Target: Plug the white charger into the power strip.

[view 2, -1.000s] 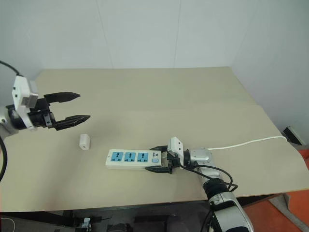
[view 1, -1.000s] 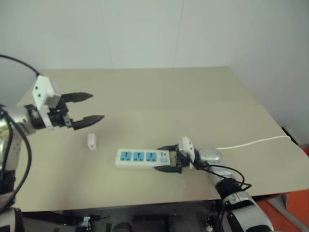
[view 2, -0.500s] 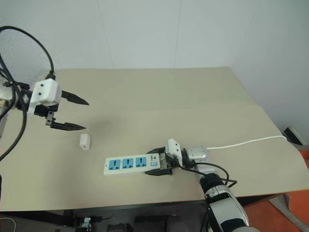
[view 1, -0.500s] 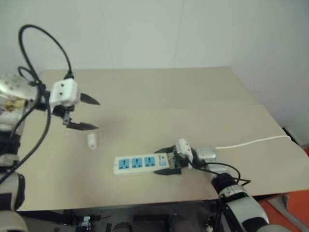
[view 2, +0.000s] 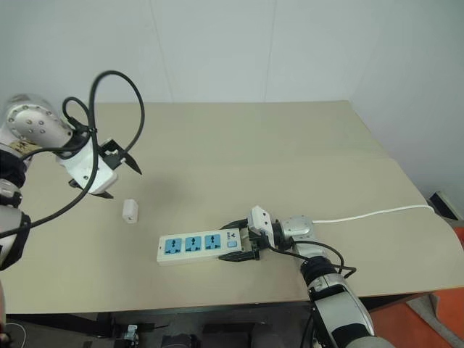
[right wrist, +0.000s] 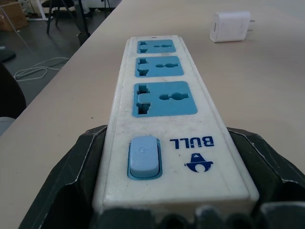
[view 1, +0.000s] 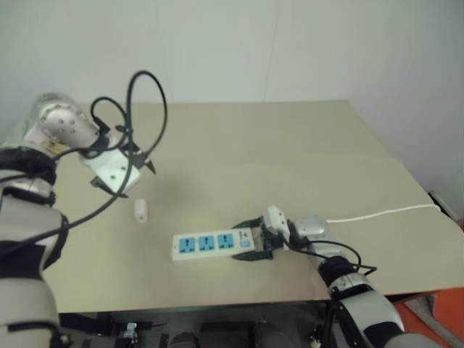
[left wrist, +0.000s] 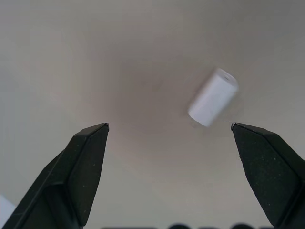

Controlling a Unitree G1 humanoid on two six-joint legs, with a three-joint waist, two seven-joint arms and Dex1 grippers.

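Note:
The white charger (view 1: 141, 210) lies flat on the beige table, left of the power strip (view 1: 214, 245), and is also in the right wrist view (right wrist: 230, 26). My left gripper (view 2: 123, 183) hangs open just behind and above the charger, pointing steeply down. In the left wrist view the charger (left wrist: 212, 97) lies off-centre, nearer one of the fingers (left wrist: 267, 167) of the left gripper (left wrist: 169, 126). My right gripper (view 1: 243, 241) is shut on the switch end of the power strip (right wrist: 164, 95), one finger pressed against each long side. The strip's three blue sockets face up.
The strip's thin white cord (view 1: 377, 214) runs across the table to its right edge. A black cable loop (view 1: 145, 80) arches above my left wrist. The table's front edge (view 1: 217, 306) is close in front of the strip.
My left gripper has swung from level to pointing steeply down and rolled, and now hangs close to the charger. The right gripper and the strip have turned slightly.

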